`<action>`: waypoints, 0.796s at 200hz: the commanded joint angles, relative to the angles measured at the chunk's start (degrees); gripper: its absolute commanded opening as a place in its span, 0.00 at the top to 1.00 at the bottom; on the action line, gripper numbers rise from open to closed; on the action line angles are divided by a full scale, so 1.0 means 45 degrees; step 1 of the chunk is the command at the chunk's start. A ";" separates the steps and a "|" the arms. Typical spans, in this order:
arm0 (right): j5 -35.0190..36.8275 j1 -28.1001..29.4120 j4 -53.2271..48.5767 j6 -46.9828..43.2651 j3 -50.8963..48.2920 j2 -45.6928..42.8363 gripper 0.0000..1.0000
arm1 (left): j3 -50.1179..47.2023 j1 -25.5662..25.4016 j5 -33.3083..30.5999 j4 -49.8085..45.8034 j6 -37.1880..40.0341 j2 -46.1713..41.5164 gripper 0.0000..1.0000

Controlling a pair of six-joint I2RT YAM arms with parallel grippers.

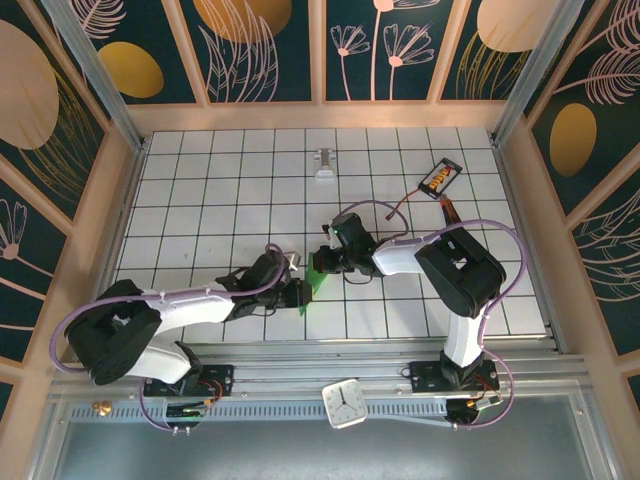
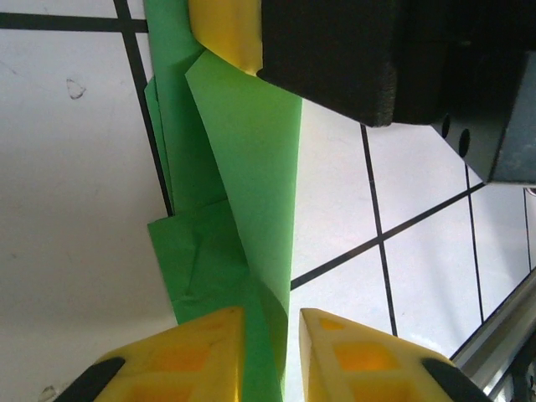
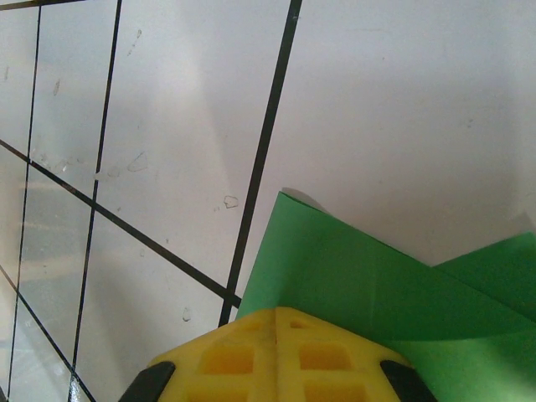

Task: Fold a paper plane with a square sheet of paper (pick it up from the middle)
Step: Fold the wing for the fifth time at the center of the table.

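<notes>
My left jaws: apart, astride green sheet [image 2: 251, 151].
My right jaws: clamped on sheet.
Progress: some folds made; more remain.

High rear view looking down, wrist views close, sharing green paper [image 2: 251, 167]

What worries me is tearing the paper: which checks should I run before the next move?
1. Paper inside the left gripper: ok, a raised flap stands in its narrow gap.
2. Left gripper clamped on that flap: not ok, the jaws look slightly apart.
3. Right gripper shut: ok, fingers together at the paper's edge.
4. Right gripper actually pinching paper: cannot tell.
5. Paper flat on the table: not ok, one flap stands up between the grippers.
</notes>
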 commanded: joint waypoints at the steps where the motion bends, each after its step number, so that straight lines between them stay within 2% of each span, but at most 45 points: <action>1: 0.0296 -0.0116 -0.0316 -0.0296 -0.0280 0.0407 1.00 | 0.0310 -0.0081 0.0031 -0.0079 0.0083 0.0259 0.81; 55: 0.0286 -0.0134 -0.0310 -0.0289 -0.0212 0.0365 1.00 | -0.0252 -0.0074 0.0423 0.0893 -0.0571 0.0373 0.89; 112: 0.0354 -0.0144 -0.0410 -0.0312 -0.0144 0.0236 1.00 | -0.1817 0.0013 0.1226 0.3773 -0.2589 0.0625 0.99; 134: 0.0374 -0.0183 -0.0441 -0.0333 -0.0183 0.0186 1.00 | -0.2293 0.0170 0.1784 0.4944 -0.3135 0.0861 1.00; 159: 0.0393 -0.0193 -0.0390 -0.0327 -0.0242 0.0139 1.00 | -0.2309 0.0196 0.1708 0.4603 -0.2976 0.0701 0.94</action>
